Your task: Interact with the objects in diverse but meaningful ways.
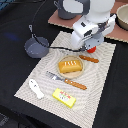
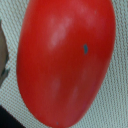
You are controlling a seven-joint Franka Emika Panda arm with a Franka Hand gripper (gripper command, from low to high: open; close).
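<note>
A red tomato (image 2: pixel 65 62) fills the wrist view, lying on the woven placemat (image 2: pixel 117 100). In the exterior view only a small red part of the tomato (image 1: pixel 90 49) shows under the white arm, at the mat's far side. My gripper (image 1: pixel 88 45) is right over the tomato; it stands open. The orange-yellow bread loaf (image 1: pixel 69 65) sits on a round wooden plate (image 1: pixel 71 74) mid-mat. The yellow butter block (image 1: pixel 64 97) lies near the front. The white fish piece (image 1: pixel 35 88) lies at the exterior view's left.
A wooden-handled fork (image 1: pixel 67 80) lies in front of the plate and another wooden handle (image 1: pixel 89 58) beside the tomato. A grey pan (image 1: pixel 36 47) stands off the mat at the exterior view's left. A grey pot (image 1: pixel 65 10) and a board (image 1: pixel 117 31) stand at the back.
</note>
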